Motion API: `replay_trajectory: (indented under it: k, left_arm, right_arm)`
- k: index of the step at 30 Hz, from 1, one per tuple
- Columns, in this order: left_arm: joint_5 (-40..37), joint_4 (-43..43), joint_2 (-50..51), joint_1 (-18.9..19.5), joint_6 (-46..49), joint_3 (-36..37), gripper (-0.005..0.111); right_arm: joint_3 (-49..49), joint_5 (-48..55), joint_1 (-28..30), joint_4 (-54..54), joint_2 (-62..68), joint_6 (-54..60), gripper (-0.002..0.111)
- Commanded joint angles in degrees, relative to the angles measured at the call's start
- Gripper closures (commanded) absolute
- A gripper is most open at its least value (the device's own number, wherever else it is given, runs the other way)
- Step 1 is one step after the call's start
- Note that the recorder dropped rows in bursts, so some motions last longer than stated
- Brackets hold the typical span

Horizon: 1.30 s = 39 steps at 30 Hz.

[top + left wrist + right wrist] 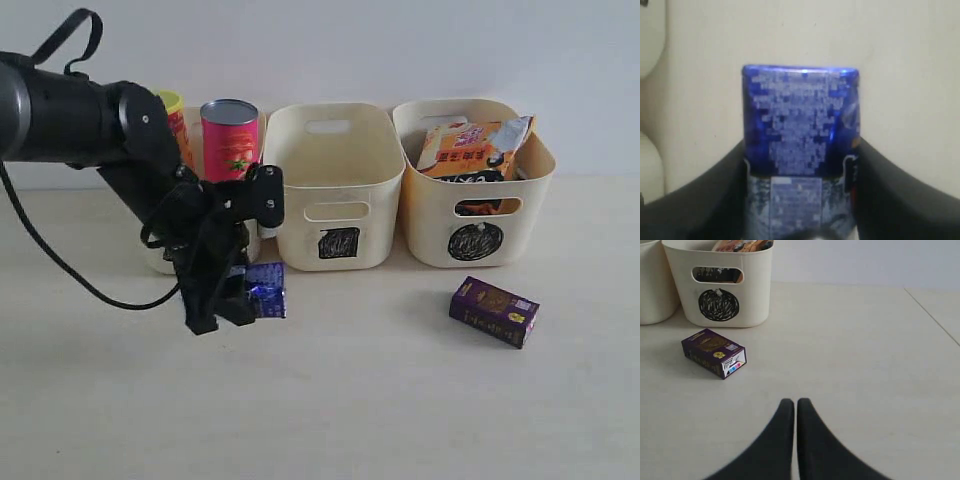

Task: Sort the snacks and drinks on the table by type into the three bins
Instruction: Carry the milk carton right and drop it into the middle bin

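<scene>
Left gripper (801, 147) clamped on blue carton (800, 100), jaws pressing its two sides so it won't twist on lift. Carton at table level, whether lifted I can't tell. Just beyond my hand: square bin (300, 190), holds nothing I can see, likely for drinks. Right gripper (796, 405) closed, empty, parked clear. Ahead of it purple carton (713, 352) lying flat; beyond, circle bin (747, 300) holding bags (470, 150).

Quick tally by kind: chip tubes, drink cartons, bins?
Chip tubes: 2 (pink tube, yellow-orange tube)
Drink cartons: 2 (blue carton, purple carton)
Bins: 3 (left bin, square bin, circle bin)
Total: 7
</scene>
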State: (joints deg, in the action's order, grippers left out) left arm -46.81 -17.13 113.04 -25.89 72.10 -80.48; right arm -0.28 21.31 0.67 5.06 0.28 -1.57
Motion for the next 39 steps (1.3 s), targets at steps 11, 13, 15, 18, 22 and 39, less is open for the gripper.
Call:
replay_trajectory:
  k: [11,13,15,18,22,39]
  left_arm:
    - [12.97,-13.17,-5.86,-3.38,-0.66,-5.54,0.102]
    - [19.63,-17.17,-5.86,-3.38,-0.48,-6.33,0.102]
    - [23.76,-20.04,-5.86,-3.38,-0.48,-6.48,0.102]
    - [30.09,-25.07,-5.63,-3.38,-0.48,-6.48,0.102]
    - [37.38,-30.43,-4.72,-3.38,-0.48,-6.48,0.102]
    - [43.17,-31.37,5.71,-3.38,-0.52,-15.80,0.102]
  right_arm:
    - [0.28,-0.89,0.40,-0.13,-0.28,0.19,0.108]
    - [0.28,-0.89,0.40,-0.13,-0.28,0.19,0.108]
    - [0.28,-0.89,0.40,-0.13,-0.28,0.19,0.108]
    - [0.28,-0.89,0.40,-0.13,-0.28,0.19,0.108]
    - [0.28,-0.89,0.40,-0.13,-0.28,0.19,0.108]
    - [0.28,-0.89,0.40,-0.13,-0.28,0.19,0.108]
